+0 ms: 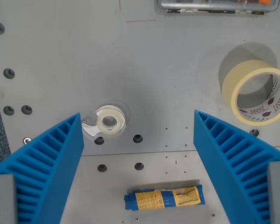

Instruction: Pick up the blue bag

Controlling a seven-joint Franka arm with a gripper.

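Below the small clear tape roll (110,121) on the grey table (177,93), the blue bag (164,198) lies flat between the gripper (138,158)'s wide-spread blue fingers (51,163). To grasp well, I'd shift toward the bag, centre it, then descend. Fingertips are in view at the frame's mid-height, and the bag's yellow label is unreadable.

Bare bench (168,93) surrounds the blue bag (164,198); the clear tape (110,121) and masking tape roll (256,91) stand well apart from it.
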